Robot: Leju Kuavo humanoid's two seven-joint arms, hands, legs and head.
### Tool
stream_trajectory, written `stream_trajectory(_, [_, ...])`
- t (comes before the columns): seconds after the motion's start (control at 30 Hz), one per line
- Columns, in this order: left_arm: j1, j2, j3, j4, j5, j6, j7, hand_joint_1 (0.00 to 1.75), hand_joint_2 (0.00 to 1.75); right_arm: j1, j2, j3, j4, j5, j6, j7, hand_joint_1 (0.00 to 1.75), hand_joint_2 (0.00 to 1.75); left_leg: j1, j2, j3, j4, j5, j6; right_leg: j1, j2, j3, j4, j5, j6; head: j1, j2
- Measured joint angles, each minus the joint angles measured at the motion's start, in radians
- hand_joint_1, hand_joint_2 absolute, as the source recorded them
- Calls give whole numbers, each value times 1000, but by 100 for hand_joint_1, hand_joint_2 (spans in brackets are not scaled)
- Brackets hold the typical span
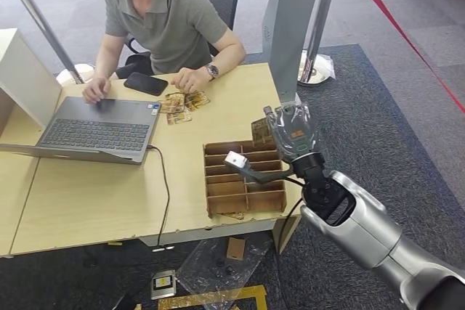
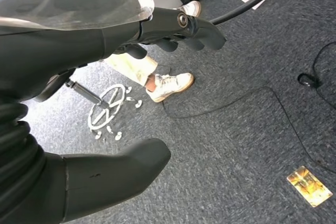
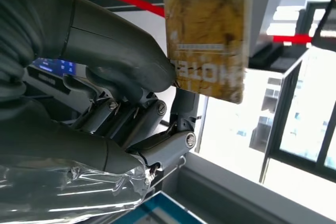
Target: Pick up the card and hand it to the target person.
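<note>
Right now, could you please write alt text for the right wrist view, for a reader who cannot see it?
The robot's right hand pinches a gold card printed with the word HOTEL between its grey thumb and darker fingers, holding the card up. Behind it are a red line and bright windows; crinkled clear plastic covers part of the hand.

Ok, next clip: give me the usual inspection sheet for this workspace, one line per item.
Surface: light wooden table, mostly bare at the near side.
Job's things: card held by the right hand between thumb and fingers; seated person at the far side.
Clutter: laptop, black phone, loose cards, wooden divider tray.
Hands: right hand raised beside the tray; left hand holds nothing, over the carpet.
Cables: laptop cable off the table edge; floor cable.
Surroundings: grey carpet, a stray card on it.
</note>
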Motion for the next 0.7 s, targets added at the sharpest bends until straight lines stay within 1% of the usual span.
stream_trajectory(0.13, [-2,0,-3,7,-5,0,-9,0,175,-33,-5,37,52,0,-29,1,175,175,0,1,1,0,0,0,0,1,1,0,0,0,0,0])
stream_trajectory(0.2, [-4,-4,5,5,-2,0,-18,0,175,-60,-2,63,115,0,-79,4,175,175,0,1,1,-1,0,0,0,1,1,-1,0,0,0,0])
stream_trajectory(0.23, [-7,-6,8,6,-1,0,-23,0,175,-75,3,74,153,0,-109,-1,175,175,0,1,1,-1,0,0,0,1,1,-1,1,0,0,0])
stream_trajectory(0.3, [-21,-10,10,12,-5,0,-31,0,175,-108,30,85,267,0,-200,-25,175,175,0,1,2,-1,0,0,0,1,2,-1,1,0,0,0])
stream_trajectory(0.37, [-30,-13,6,18,-10,0,-30,0,175,-128,54,85,347,0,-249,-46,175,175,0,1,2,-1,0,0,0,2,2,-1,1,0,0,0])
stream_trajectory(0.47, [-31,-14,6,17,-10,0,-28,0,175,-133,58,86,362,0,-254,-49,175,175,0,2,3,-2,1,0,1,2,3,-2,2,0,0,0])
stream_trajectory(0.53, [-34,-14,7,17,-8,0,-31,0,175,-145,74,90,407,0,-287,-57,175,175,0,1,3,-2,1,0,0,1,3,-2,1,0,0,0])
stream_trajectory(0.7, [-51,-25,13,14,-9,0,-53,0,175,-211,135,109,676,0,-474,-50,175,175,0,3,3,-2,1,0,0,2,3,-1,2,0,0,0])
